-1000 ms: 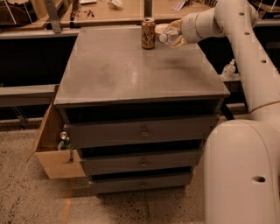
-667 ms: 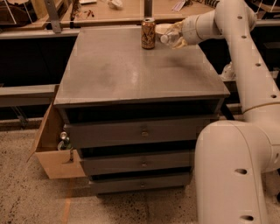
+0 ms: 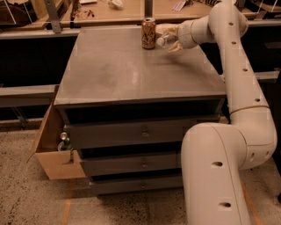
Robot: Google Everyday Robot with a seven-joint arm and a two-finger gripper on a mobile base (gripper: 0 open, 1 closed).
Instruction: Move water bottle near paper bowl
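Observation:
My gripper (image 3: 169, 38) is at the far right of the grey cabinet top (image 3: 131, 70), just right of a brown-gold drink can (image 3: 148, 33). It is opening around the water bottle (image 3: 164, 40), a small clear bottle that lies sideways between the fingers with its white cap pointing left towards the can. The bottle is just above the surface. The paper bowl shows partly behind the gripper, just right of the can.
The cabinet has several drawers (image 3: 142, 132) below its top. An open cardboard box (image 3: 52, 154) with bottles in it stands at its left side. A wooden workbench (image 3: 114, 11) with clutter runs behind. My arm's white base (image 3: 215, 176) fills the lower right.
The gripper with the bottle has stayed almost in place next to the can. The lower arm has shifted a little to the left in view.

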